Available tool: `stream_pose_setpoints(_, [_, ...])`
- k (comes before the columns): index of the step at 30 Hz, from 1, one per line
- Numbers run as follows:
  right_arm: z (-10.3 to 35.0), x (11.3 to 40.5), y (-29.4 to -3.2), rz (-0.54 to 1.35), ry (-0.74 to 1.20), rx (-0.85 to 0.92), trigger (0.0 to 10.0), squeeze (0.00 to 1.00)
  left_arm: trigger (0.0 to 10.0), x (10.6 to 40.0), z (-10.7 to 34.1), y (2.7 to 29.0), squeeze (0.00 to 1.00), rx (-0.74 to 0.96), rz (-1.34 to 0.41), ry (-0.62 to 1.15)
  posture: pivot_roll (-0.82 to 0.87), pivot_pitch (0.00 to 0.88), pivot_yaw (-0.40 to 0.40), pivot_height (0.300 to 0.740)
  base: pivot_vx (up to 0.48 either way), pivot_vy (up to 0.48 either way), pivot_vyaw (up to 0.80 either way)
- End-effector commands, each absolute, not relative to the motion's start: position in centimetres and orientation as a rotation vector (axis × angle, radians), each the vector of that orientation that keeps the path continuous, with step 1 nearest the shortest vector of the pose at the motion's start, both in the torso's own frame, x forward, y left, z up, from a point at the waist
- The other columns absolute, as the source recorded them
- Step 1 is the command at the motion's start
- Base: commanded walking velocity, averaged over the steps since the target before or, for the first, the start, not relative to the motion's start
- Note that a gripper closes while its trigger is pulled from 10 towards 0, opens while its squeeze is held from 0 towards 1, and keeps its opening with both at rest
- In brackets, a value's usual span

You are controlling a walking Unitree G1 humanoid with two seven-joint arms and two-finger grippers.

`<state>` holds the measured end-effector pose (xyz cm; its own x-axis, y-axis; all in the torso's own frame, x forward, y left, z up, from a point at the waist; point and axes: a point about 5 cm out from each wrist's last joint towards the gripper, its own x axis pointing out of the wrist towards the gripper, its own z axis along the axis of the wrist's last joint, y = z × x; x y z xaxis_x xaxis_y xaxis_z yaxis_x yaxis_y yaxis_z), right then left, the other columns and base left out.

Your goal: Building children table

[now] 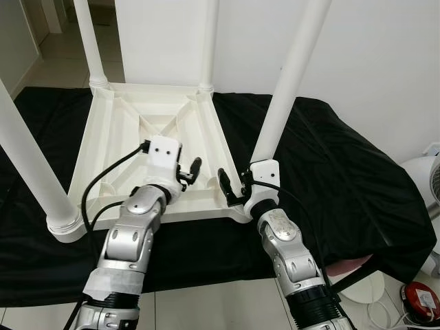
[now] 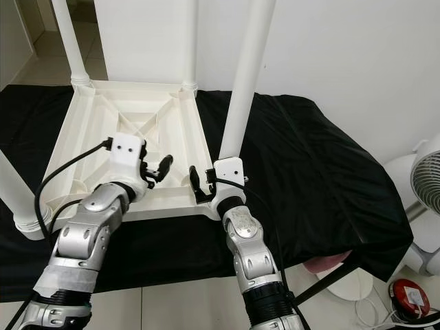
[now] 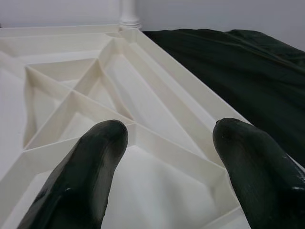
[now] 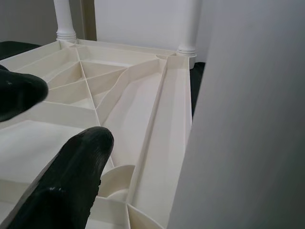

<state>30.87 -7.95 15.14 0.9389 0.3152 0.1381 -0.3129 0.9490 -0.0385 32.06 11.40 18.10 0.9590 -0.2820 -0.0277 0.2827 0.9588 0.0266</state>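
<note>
A: Where's the table (image 1: 144, 130)?
B: Upside down on the black cloth (image 1: 330, 172), legs up, under both grippers.
A: Grippers?
B: Left gripper (image 1: 191, 172) spread over the ribs; right gripper (image 1: 229, 187) spread beside the near leg (image 1: 289, 89).

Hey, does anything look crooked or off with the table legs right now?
No. The near right leg only seems to lean away from the upside-down table top, while the far legs stand straight. It looks seated in its corner.

A home room: tiled floor (image 1: 206, 302), fan (image 2: 430, 185), white walls.
</note>
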Motion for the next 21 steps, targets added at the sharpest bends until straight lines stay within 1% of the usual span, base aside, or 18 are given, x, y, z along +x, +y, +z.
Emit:
stream_pose_setpoints(1, [14.9, 30.8, -8.3, 0.312, -0.140, -0.023, 10.0, 0.00, 10.0, 32.3, 17.8, 11.6, 0.00, 0.032, -0.234, 0.048, -0.03, 0.000, -0.103, 0.740, 0.000, 0.000, 0.00])
stream_pose_setpoints(5, [15.2, 30.4, -9.1, 0.279, -0.160, -0.022, 10.0, 0.00, 10.0, 32.1, 17.7, 12.4, 0.00, 0.049, -0.193, 0.039, -0.02, 0.000, -0.105, 0.740, 0.000, 0.000, 0.00])
stream_pose_setpoints(9, [15.4, 29.5, -10.6, 0.215, -0.182, -0.031, 10.0, 0.00, 10.0, 31.6, 17.7, 13.6, 0.00, 0.018, -0.127, 0.026, -0.02, 0.000, -0.101, 0.740, 0.000, 0.000, 0.00])
stream_pose_setpoints(14, [15.6, 29.4, -10.9, 0.199, -0.188, -0.029, 10.0, 0.00, 10.0, 31.4, 17.6, 13.8, 0.00, 0.019, -0.112, 0.019, -0.02, 0.000, -0.101, 0.740, 0.000, 0.000, 0.00])
stream_pose_setpoints(15, [15.9, 29.3, -11.3, 0.181, -0.198, -0.033, 10.0, 0.00, 10.0, 31.1, 17.4, 14.3, 0.00, -0.001, -0.065, 0.013, -0.02, 0.000, -0.099, 0.740, 0.000, 0.000, 0.00])
stream_pose_setpoints(16, [15.9, 29.3, -11.3, 0.181, -0.198, -0.033, 10.0, 0.00, 10.0, 31.1, 17.4, 14.3, 0.00, -0.001, -0.065, 0.013, -0.02, 0.000, -0.099, 0.740, 0.000, 0.000, 0.00])
stream_pose_setpoints(17, [16.3, 29.3, -11.7, 0.163, -0.210, -0.036, 10.0, 0.00, 10.0, 30.8, 17.6, 15.1, 0.00, -0.033, 0.018, -0.021, -0.03, 0.000, -0.098, 0.740, 0.000, 0.000, 0.00])
stream_pose_setpoints(19, [16.3, 29.3, -11.7, 0.163, -0.210, -0.036, 10.0, 0.00, 10.0, 30.8, 17.6, 15.1, 0.00, -0.033, 0.018, -0.021, -0.03, 0.000, -0.098, 0.740, 0.000, 0.000, 0.00])
stream_pose_setpoints(20, [16.7, 29.4, -12.0, 0.152, -0.221, -0.037, 10.0, 0.00, 10.0, 30.5, 17.9, 15.7, 0.00, -0.071, 0.087, -0.053, -0.02, 0.000, -0.101, 0.740, 0.000, 0.000, 0.00])
stream_pose_setpoints(21, [16.7, 29.4, -12.0, 0.152, -0.221, -0.037, 10.0, 0.00, 10.0, 30.5, 17.9, 15.7, 0.00, -0.071, 0.087, -0.053, -0.02, 0.000, -0.101, 0.740, 0.000, 0.000, 0.00])
